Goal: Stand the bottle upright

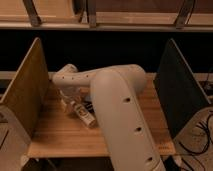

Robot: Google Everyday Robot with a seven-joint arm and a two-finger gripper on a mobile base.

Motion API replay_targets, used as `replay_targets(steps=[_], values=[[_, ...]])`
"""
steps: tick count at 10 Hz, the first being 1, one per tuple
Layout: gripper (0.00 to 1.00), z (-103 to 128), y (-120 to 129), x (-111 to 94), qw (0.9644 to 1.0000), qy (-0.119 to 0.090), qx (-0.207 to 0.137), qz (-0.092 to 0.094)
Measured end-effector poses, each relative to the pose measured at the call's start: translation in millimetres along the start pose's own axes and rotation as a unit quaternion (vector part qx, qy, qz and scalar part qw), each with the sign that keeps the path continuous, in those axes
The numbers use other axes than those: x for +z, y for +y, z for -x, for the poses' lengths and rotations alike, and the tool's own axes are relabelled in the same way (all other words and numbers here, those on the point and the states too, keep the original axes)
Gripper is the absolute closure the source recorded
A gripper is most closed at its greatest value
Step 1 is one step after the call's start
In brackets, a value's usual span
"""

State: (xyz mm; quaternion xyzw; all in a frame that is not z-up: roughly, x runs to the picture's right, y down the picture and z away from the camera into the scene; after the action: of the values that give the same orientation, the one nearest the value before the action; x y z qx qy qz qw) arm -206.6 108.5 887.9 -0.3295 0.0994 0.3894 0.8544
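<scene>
**Step in hand: grasp before righting.**

1. Position. The small whitish-cream cylindrical bottle (85,117) lies on its side on the light wooden worktop (55,137), left of centre. Its long axis runs from about 10 o'clock to 4 o'clock. The end at 10 o'clock points toward the hand (67,104).
2. Hand state. The hand sits low over the worktop at the end of the large cream robot arm (125,120), just beside the bottle's 10 o'clock end. Its fingers are partly open. Whether they touch the bottle cannot be told, and the bottle appears to rest on the worktop, not lifted.
3. Recommended approach. The robot should centre the 2 fingers across the bottle's body, not its end, so the cylinder cannot roll out as they press together. The fingers should probably close slowly, since a smooth round bottle is likely to slip.
4. Righting. The robot should pivot the bottle about its 4 o'clock end and keep that end on the worktop until the base sits flat.
5. Clearance. A dark flat object (89,105) lies at 1 o'clock of the bottle, partly hidden by the arm. The pivot should swing away from it.
6. Release. The robot should open the hand only when the bottle stands without leaning.
</scene>
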Motion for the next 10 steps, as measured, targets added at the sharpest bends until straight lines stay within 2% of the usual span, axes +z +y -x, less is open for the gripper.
replay_targets(steps=[3,8,10], values=[[0.35,-9,1,16,0.9997,0.013,0.015,0.015],[0.35,-5,0,37,0.9991,0.035,0.003,0.025],[0.45,-2,-3,39,0.9991,0.037,-0.002,0.02]])
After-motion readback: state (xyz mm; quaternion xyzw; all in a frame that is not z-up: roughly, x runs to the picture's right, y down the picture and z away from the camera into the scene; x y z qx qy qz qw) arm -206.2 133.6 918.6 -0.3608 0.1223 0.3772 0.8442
